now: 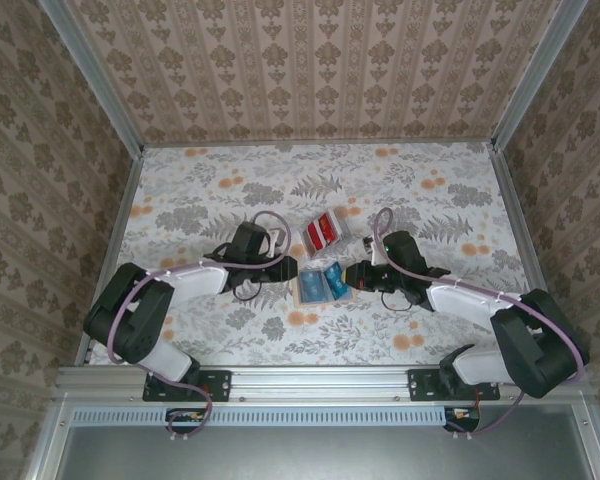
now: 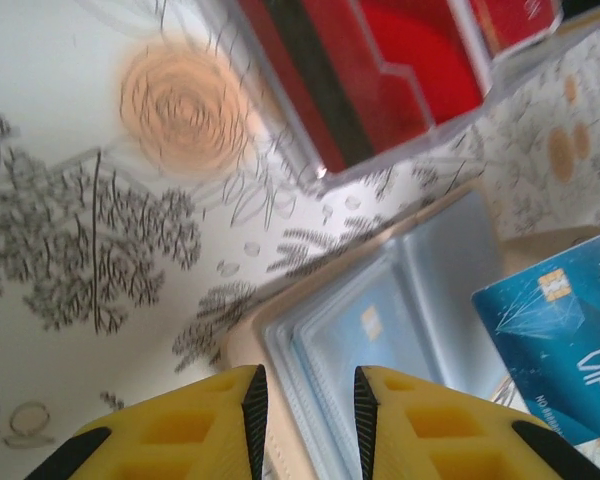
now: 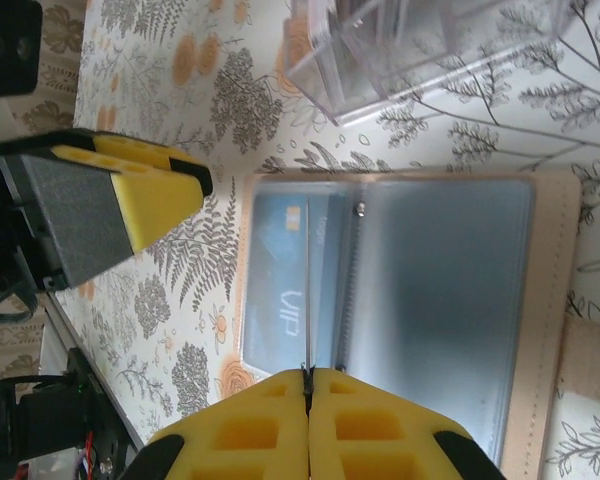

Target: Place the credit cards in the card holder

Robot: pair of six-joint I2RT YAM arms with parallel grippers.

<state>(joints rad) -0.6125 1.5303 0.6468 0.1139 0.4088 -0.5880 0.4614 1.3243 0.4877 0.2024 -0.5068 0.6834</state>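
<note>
Seen from above, the card holder point(image 1: 318, 285) lies open on the table point(image 1: 200, 190), its long axis running across between the two arms. The left gripper point(image 1: 286, 268) sits just beside its left end and the right gripper point(image 1: 352, 277) just beside its right end, both arms stretched low and forward. The credit cards point(image 1: 323, 231) — a red stack in a clear case point(image 1: 338, 222) — rest near the holder's far side. In the left wrist view, the left gripper's fingers are a little apart and hold nothing, poised over the holder's tan rim, and a blue card point(image 2: 560, 330) is raised above the holder's other half. In the right wrist view the right gripper is pressed together on that blue card, seen edge-on as a thin line parallel to the holder's spine and just to one side of it — so the right arm, already nearer, looks placed to feed it into that pane's pocket. Whether the blue face over that pane is the card or a reflection cannot be told.
</note>
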